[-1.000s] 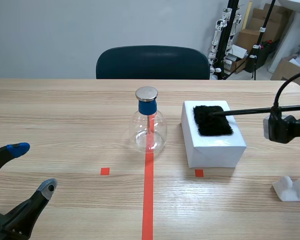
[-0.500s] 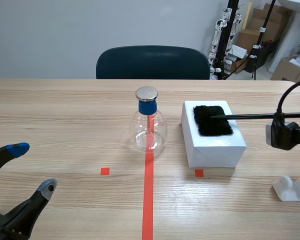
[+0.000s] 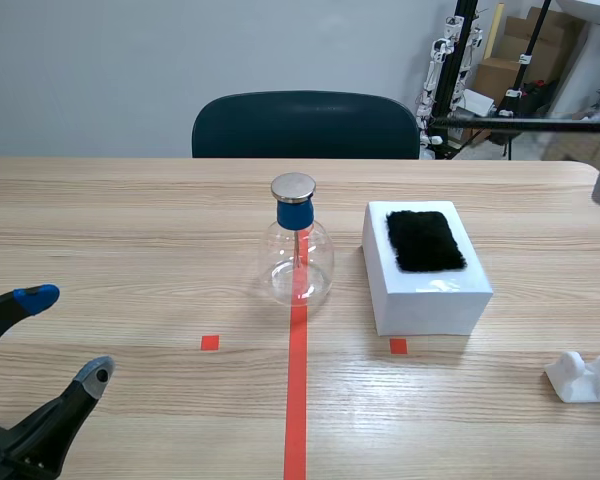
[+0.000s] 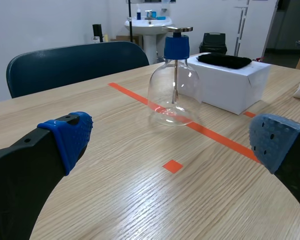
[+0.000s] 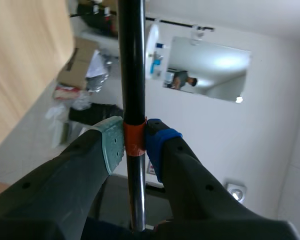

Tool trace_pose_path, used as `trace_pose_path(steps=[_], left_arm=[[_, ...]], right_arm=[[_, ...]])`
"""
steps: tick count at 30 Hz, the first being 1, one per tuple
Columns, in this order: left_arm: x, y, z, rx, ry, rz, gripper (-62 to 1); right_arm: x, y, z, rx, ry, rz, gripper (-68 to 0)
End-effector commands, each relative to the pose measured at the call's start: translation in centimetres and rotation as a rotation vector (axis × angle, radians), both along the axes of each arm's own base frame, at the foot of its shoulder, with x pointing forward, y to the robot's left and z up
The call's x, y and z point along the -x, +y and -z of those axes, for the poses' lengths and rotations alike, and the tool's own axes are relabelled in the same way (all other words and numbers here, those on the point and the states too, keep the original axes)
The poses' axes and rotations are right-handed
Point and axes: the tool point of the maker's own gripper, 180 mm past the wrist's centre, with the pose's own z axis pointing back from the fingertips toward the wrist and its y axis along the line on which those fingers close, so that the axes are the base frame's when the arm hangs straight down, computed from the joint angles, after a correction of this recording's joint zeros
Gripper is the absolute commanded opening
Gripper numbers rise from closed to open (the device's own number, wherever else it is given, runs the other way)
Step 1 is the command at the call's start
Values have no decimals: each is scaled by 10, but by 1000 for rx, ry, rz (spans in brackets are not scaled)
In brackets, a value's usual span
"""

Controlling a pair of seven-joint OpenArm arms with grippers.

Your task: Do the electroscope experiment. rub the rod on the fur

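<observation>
A patch of black fur [image 3: 426,240] lies on top of a white box [image 3: 430,295], right of the glass electroscope flask [image 3: 298,255] with its blue neck and metal cap. The thin black rod [image 3: 520,123] hangs level, high above the box and clear of the fur. My right gripper [image 5: 134,142] is shut on the rod [image 5: 131,60] at its orange band. My left gripper [image 3: 65,335] stands open low at the near left, holding nothing. From the left wrist, the flask [image 4: 174,90] and the fur [image 4: 225,60] lie ahead of the open gripper [image 4: 172,140].
A white moulded stand [image 3: 585,378] sits at the table's near right edge. A dark chair [image 3: 305,125] stands behind the far edge, with boxes and tripods beyond. An orange-red tape line runs from the flask toward me.
The rod has come off the fur and risen up and to the right. The right gripper has moved up toward the scene's right edge. The left arm has not moved.
</observation>
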Motion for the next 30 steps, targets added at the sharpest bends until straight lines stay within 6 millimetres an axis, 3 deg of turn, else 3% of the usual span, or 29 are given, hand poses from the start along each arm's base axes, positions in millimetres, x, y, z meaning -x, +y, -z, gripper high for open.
trace_pose_path(steps=[1,5,11,23,30], left_arm=[[-2,2,-7,14,-25,-3,14],[-2,2,-7,14,-25,-3,14],[-2,2,-7,14,-25,-3,14],[-2,2,-7,14,-25,-3,14],[-2,2,-7,14,-25,-3,14]], right_arm=[[2,7,-12,16,-25,-28,-573],[16,33,-30,23,-55,-101,-573],[47,76,-35,12,-109,-243,-573],[120,106,23,-257,75,-279,-573],[151,117,38,-428,163,-287,-573]])
